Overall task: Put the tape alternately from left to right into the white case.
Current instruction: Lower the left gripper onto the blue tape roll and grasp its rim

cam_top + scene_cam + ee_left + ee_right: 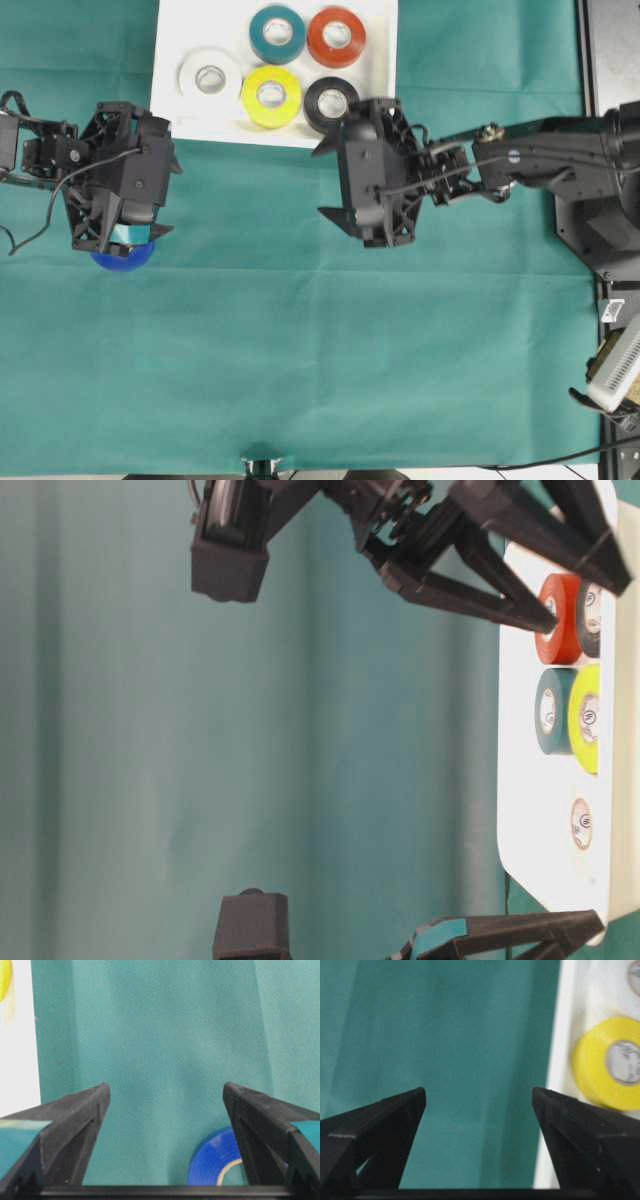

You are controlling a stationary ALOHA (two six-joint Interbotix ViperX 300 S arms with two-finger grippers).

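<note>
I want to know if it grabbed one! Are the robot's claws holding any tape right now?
No, nothing is held. The left gripper is open above the cloth, the blue roll lying loose beside one finger. The right gripper is open and empty too.

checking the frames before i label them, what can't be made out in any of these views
- Blue roll: in the overhead view the left gripper covers most of it; in the left wrist view the bottom edge and a finger cut it off.
- Black roll: partly under the right gripper from overhead.
- White roll: washed out against the white case at table level.
- Core label print: blurred in the right wrist view.
</note>
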